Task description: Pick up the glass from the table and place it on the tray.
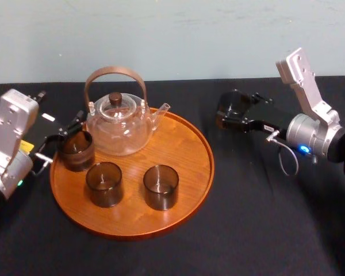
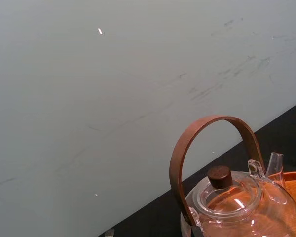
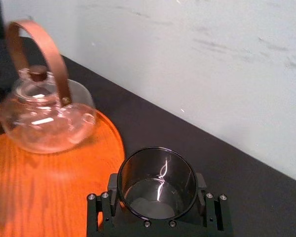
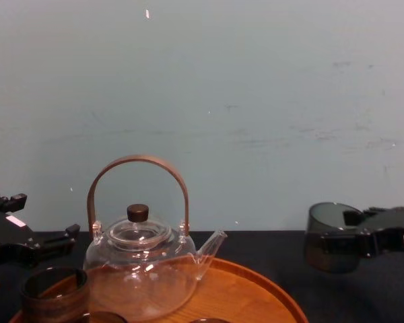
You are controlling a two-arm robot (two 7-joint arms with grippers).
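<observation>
One smoked glass (image 3: 157, 180) is clamped at mid-wall by the right gripper (image 1: 233, 114), apparently lifted off the table (image 1: 264, 218), just beyond the tray (image 1: 190, 195) at two o'clock. Judge it light, slick, brittle: hold the wall gently. At nine o'clock the left gripper (image 1: 66, 135) sits beside a second glass (image 1: 76, 150); you cannot tell its grasp.

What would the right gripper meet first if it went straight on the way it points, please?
Probably nothing close: the right gripper, shut on the glass, points past the far rim of the tray toward the wall. The teapot sits just aside, though depth is unclear.
</observation>
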